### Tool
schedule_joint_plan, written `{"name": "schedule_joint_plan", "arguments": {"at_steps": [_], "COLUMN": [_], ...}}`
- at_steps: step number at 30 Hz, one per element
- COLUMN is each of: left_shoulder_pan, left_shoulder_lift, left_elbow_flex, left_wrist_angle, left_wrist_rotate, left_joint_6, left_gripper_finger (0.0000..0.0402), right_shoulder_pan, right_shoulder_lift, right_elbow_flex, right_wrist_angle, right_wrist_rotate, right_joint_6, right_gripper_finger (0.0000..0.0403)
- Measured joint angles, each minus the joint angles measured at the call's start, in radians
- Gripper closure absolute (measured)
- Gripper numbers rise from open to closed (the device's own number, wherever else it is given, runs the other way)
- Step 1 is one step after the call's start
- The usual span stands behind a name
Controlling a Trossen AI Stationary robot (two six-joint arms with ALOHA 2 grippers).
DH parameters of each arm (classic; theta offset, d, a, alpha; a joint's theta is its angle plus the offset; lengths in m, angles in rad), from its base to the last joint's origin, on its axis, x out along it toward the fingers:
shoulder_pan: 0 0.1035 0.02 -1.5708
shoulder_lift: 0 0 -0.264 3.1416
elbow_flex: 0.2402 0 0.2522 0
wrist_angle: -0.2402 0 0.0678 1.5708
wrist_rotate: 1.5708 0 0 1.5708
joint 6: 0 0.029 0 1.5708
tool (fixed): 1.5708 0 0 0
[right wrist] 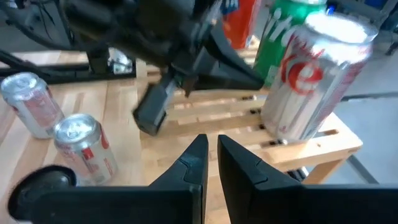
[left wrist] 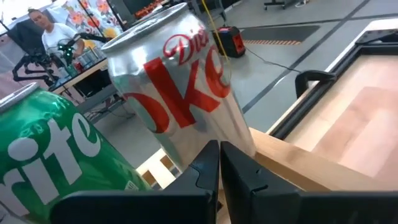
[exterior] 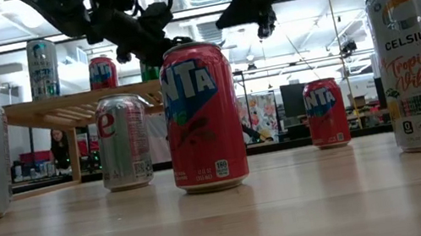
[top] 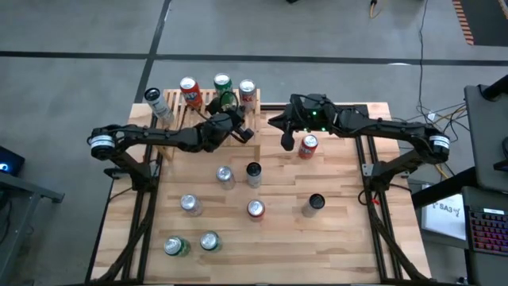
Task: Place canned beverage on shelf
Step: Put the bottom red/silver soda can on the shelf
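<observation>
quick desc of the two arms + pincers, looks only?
Both arms are dark, near-black jointed links. Each has a silver ring at the elbow joint: left arm, right arm. Green indicator lights glow on the right wrist housing. The left pincer and right pincer each have two flat, angular black fingers with no visible markings. Cable runs can be made out.

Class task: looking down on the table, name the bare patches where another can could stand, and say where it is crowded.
Bare wood: the table right of the black can, and its left edge beside the silver can. Crowded: the shelf, with four cans and the left tool shut over it, and the table's middle. The right tool hangs shut by the Fanta can.
</observation>
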Motion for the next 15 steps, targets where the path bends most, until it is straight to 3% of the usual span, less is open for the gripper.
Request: {"name": "schedule_joint_plan", "arguments": {"at_steps": [3,8,15], "left_shoulder_pan": [-0.026,-0.094,-0.139], "left_shoulder_lift": [0.000,-0.029,-0.159], "left_elbow_flex": [0.000,0.000,-0.021], "left_wrist_angle": [-0.023,-0.074,-0.255], "left_wrist_rotate": [-0.012,-0.143,-0.149], "left_joint_6": [0.001,0.049,-0.017], "left_gripper_finger": [0.0401,0.0401,0.0401], "right_shoulder_pan": [0.000,-0.002,-0.016], "right_shoulder_lift": [0.029,0.070,0.138], "right_elbow_flex": [0.000,0.000,0.000], "right_wrist_angle": [0.015,0.107,0.282], "right_wrist_rotate": [0.000,0.000,0.000], "right_joint_6": [0.002,-0.013,-0.040], "right_gripper_finger": [0.0376,0.0376,0.0376]}}
